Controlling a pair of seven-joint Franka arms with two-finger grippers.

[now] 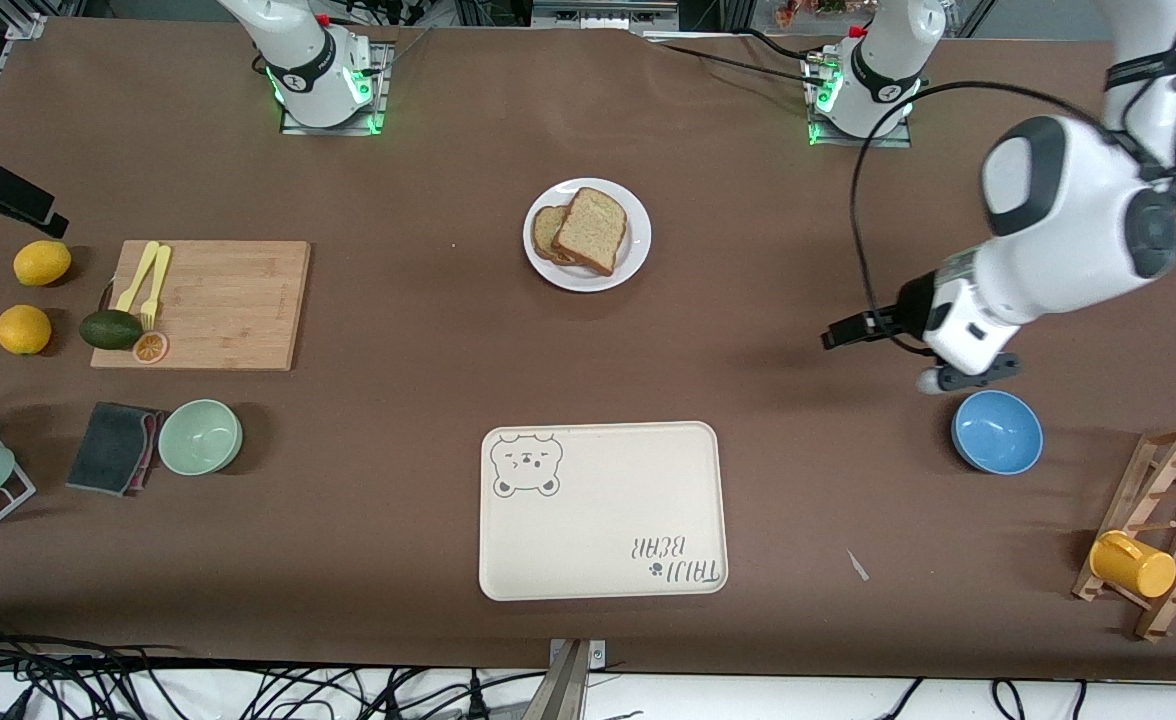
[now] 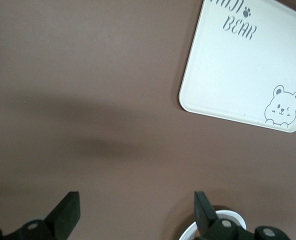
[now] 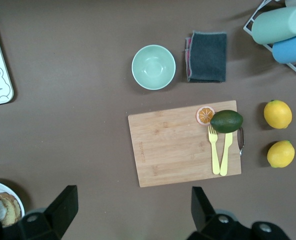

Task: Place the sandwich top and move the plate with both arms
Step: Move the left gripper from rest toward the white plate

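**Top slice on the stack, plate waiting for a two-arm lift**

Small round white plate sitting mid-surface, between the two bases, farther from the front camera than the cream rectangular bear-print tray. Tan speckled sandwich top lying on a lower slice on the plate, skewed and offset, lower slice peeking out toward the right arm's end. Placement looks roughly done; plate move not yet started.

Left claw hovering over bare brown surface, fingers spread, holding nothing. Key relation: plate lies toward the right arm's end from this claw, well apart, clear run of bare surface between. Plate rim just showing at the edge of the left wrist view, beside one finger.

Right claw visible at the left edge of the front view; wrist view shows it high up, fingers spread, empty, with the plate at the picture's corner. Left arm probably nearer by reach, though hard to judge.

Round plate, so no long axis: likely rim grips from the two ends, one claw each. Low rim means a shallow pinch; loose stack could slide if tilted.

Surroundings, none in the path:
- blue bowl under the left wrist, closest hazard on descent
- green bowl, dark folded cloth
- bamboo cutting board with yellow fork and knife, avocado, orange slice
- two lemons
- wooden rack with yellow mug
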